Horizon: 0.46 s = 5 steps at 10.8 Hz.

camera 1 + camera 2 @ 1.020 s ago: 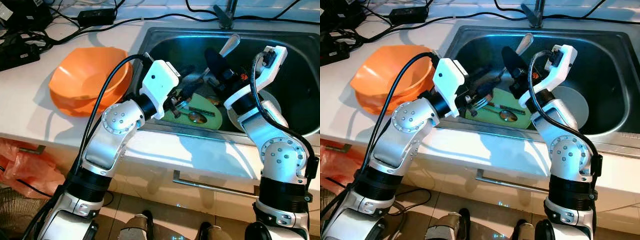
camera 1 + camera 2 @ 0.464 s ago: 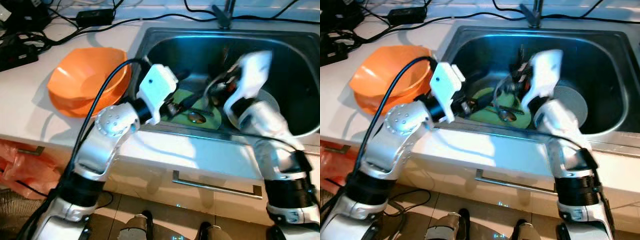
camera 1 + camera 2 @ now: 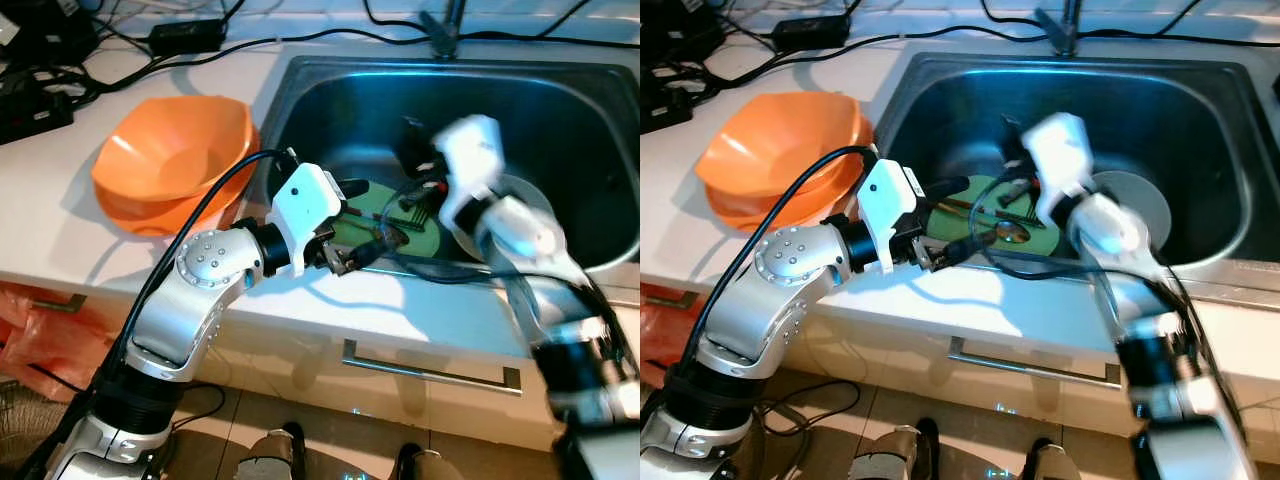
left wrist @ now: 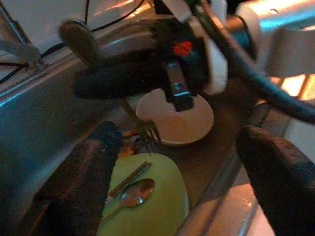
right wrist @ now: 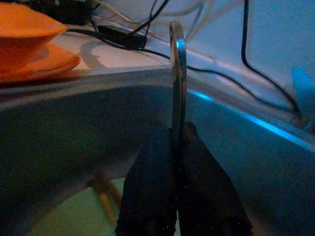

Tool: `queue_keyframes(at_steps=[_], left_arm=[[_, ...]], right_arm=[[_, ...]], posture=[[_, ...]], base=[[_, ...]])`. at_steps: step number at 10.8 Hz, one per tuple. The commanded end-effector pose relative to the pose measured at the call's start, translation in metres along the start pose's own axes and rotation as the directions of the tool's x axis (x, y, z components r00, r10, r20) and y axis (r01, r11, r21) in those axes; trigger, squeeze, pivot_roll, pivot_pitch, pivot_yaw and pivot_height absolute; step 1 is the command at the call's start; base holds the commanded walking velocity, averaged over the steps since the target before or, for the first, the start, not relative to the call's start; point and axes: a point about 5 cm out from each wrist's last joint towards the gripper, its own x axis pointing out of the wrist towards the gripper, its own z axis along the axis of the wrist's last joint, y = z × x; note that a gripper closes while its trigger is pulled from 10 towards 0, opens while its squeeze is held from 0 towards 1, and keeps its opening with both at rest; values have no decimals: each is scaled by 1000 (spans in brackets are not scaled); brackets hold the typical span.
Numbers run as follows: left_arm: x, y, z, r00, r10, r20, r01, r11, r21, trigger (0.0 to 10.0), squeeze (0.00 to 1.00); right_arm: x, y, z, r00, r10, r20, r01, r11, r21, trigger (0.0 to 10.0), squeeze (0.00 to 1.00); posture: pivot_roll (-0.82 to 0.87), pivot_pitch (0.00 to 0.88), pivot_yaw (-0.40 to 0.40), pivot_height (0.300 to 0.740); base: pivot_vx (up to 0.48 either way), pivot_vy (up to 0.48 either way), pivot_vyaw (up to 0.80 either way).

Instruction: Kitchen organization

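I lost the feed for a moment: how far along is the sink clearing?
Done: nothing visibly put away. In hand: the right gripper pinches a fork above the green plate; the left gripper hovers open at the sink front rim. Left: spoon, chopsticks, green plate, white dish.

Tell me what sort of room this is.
Most likely a home kitchen: a steel sink set in a white counter, a green plate with a spoon inside it, an orange bowl beside.
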Motion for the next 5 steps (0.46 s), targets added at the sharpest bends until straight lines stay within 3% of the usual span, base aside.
queue_keyframes(at_steps=[1, 3, 5], left_arm=[[-3, -3, 1, 1000, -21, -12, 22, 1000, 13, 10000, 1000], [-8, -2, -1, 999, -12, -44, 14, 999, 36, 10000, 1000], [-10, 1, -2, 998, 0, -57, 3, 999, 44, 10000, 1000]], right_arm=[[2, 1, -7, 999, 41, -29, -43, 997, -70, 10000, 0], [8, -5, -31, 986, 101, -130, -122, 978, -168, 10000, 0], [7, -5, -43, 975, 136, -173, -168, 968, -188, 10000, 0]], posture=[[136, 198, 101, 740], [144, 203, 94, 740], [139, 208, 91, 740]], base=[[0, 0, 0], [0, 0, 0], [0, 0, 0]])
